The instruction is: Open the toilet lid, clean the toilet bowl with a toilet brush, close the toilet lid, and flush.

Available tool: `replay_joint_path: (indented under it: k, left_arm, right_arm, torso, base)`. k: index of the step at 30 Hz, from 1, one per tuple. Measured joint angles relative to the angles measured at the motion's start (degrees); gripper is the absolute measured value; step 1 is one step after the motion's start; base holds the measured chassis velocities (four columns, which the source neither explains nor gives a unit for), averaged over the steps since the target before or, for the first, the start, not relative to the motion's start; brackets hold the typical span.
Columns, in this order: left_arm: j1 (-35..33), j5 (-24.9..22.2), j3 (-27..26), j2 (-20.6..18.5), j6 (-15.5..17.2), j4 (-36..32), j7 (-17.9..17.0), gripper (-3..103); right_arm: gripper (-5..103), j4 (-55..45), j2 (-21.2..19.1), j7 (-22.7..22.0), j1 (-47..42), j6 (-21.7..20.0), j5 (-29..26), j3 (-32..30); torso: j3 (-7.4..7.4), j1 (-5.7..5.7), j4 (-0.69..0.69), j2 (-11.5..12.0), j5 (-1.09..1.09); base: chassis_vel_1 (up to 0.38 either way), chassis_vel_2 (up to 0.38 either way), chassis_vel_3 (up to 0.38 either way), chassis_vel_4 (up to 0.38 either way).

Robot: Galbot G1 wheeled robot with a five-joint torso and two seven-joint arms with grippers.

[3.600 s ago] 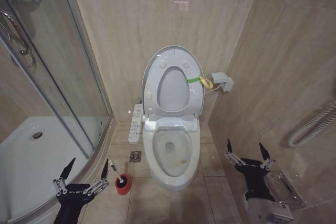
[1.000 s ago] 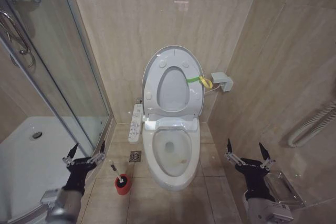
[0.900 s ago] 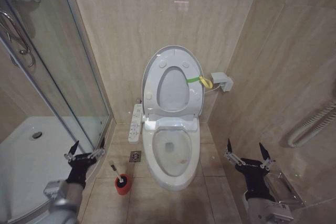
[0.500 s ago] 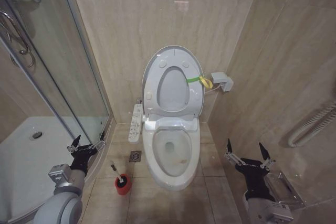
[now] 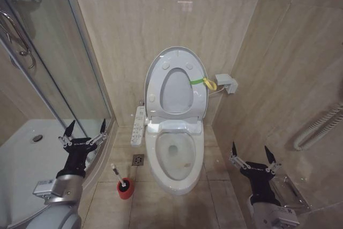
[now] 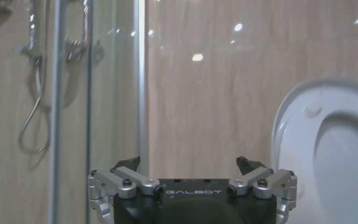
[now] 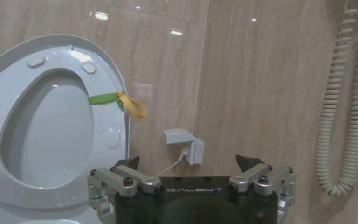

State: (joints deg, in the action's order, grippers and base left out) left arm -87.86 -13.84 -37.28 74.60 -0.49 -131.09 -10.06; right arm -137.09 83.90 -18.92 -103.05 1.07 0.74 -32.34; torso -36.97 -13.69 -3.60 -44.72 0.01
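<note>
With the toilet lid [image 5: 177, 81] up, our empty left tool [image 5: 83, 130] gapes wide up by the shower glass, not yet at the toilet brush [image 5: 119, 176].

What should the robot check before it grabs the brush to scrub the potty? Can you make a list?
1. Toilet lid up against the wall: ok.
2. Toilet bowl uncovered: ok.
3. Toilet brush standing in its red holder on the floor: ok.
4. Left claw open and empty: ok.
5. Left claw at the brush: not ok, it is up by the shower glass.
6. Right claw open, away from the bowl: ok.
</note>
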Motion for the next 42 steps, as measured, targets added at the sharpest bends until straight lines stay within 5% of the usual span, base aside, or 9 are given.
replay_joint_path:
  k: [3, 8, 21, 30, 42]
  left_arm:
    - [-0.17, 0.82, 1.61, 0.25, -8.27, 9.10, -0.93, 100]
    - [-0.43, 0.89, 2.24, 0.62, -14.36, 14.15, 0.84, 99]
    - [-0.67, -0.49, 9.40, 1.82, -12.44, 20.94, -3.92, 99]
    - [0.33, 0.40, 10.17, 2.19, -13.34, 27.32, -3.77, 100]
    - [1.02, 1.46, 9.77, 1.98, -14.03, 26.49, -2.07, 100]
  right_arm:
    - [100, 0.00, 0.00, -0.01, 0.00, 0.00, 0.00, 0.00]
    - [100, 0.00, 0.00, 0.00, 0.00, 0.00, 0.00, 0.00]
    - [100, 0.00, 0.00, 0.00, 0.00, 0.00, 0.00, 0.00]
    - [100, 0.00, 0.00, 0.00, 0.00, 0.00, 0.00, 0.00]
    - [100, 0.00, 0.00, 0.00, 0.00, 0.00, 0.00, 0.00]
  torso:
    - [0.00, 0.00, 0.00, 0.00, -0.02]
    - [0.00, 0.00, -0.01, 0.00, -0.01]
    - [0.00, 0.00, -0.02, 0.00, 0.00]
    - [0.00, 0.00, -0.01, 0.00, -0.01]
    - [0.00, 0.00, -0.01, 0.00, -0.01]
  base:
    - [0.000, 0.000, 0.000, 0.000]
    - [0.000, 0.000, 0.000, 0.000]
    - [0.000, 0.000, 0.000, 0.000]
    - [0.000, 0.000, 0.000, 0.000]
    - [0.000, 0.000, 0.000, 0.000]
